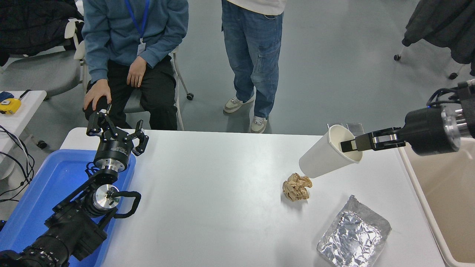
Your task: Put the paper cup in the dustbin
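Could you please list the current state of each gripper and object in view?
Small white paper cup: lifted off the table, tilted, mouth facing right, pinched at its rim.
Right black gripper: shut on the cup's rim, one finger inside.
Left black gripper: open, empty, parked above the blue plastic tray.
Crumpled brown paper ball: lying on the table.
Silver foil pouch: lying flat.
Large beige plastic dustbin: open.

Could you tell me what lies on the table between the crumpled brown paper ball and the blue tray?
Nothing: in the head view, the white table is bare between the paper ball and the blue tray.
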Available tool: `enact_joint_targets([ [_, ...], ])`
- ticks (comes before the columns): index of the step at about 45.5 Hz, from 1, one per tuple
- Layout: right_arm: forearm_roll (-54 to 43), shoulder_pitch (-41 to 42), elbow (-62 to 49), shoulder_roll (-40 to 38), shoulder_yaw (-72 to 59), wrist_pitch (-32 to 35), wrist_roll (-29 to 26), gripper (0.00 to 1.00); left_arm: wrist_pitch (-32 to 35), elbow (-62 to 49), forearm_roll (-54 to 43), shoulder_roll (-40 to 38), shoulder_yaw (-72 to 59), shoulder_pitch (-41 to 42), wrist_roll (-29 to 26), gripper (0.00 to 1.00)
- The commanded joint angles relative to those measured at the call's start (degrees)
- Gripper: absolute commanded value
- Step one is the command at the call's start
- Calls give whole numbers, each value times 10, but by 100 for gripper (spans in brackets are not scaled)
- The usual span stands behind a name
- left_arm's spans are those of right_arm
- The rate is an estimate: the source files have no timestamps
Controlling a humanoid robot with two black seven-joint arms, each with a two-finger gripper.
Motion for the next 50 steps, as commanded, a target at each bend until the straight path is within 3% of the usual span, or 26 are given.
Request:
enact_joint_targets([
  [1, 0, -5, -11, -27, 25, 17, -1, 0, 0, 0, 0, 0, 0, 0, 0, 100],
  [13, 14, -20, -75, -64, 28, -12, 4, 0, 0, 0, 0, 0, 0, 0, 0, 100],
  [31, 225, -133, -208, -93, 28, -115, 38, 0, 0, 0, 0, 0, 0, 0, 0, 100],
  [50, 439, -293, -382, -57, 27, -159, 91, 0, 0, 0, 0, 0, 0, 0, 0, 100],
])
